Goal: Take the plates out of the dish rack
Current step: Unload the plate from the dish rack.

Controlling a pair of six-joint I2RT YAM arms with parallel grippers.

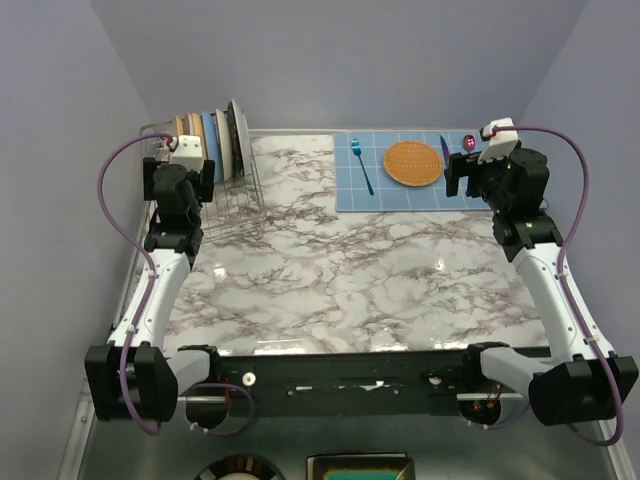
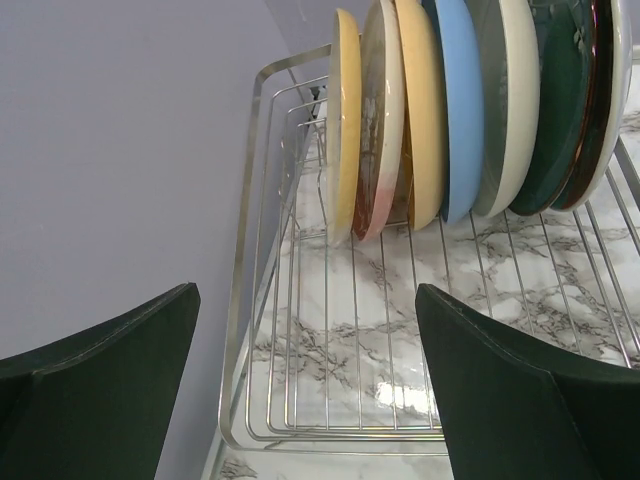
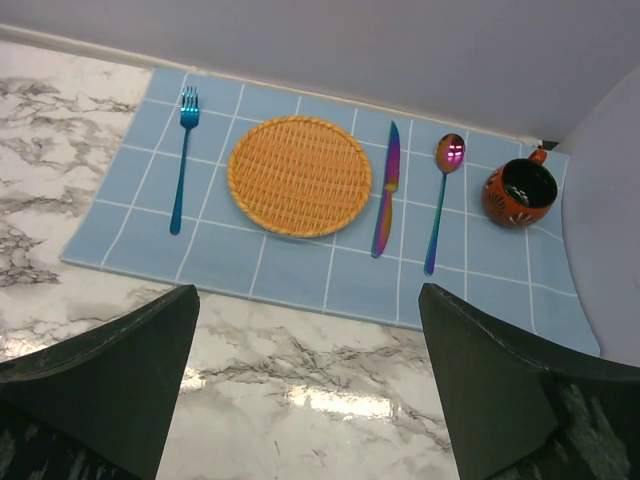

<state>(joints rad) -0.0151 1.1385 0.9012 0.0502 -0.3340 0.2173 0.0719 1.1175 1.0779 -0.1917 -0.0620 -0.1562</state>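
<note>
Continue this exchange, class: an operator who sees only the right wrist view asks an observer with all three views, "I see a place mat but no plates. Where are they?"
Observer: The plates stand on edge, side by side, in the dish rack at the far left corner of the table.
Operator: Is the left arm holding one?
Observer: No. The left gripper hangs over the rack with its fingers open, touching no plate.
Operator: Is the whole rack full?
Observer: No. The plates fill its far end only; the near end under the gripper is bare wire.
</note>
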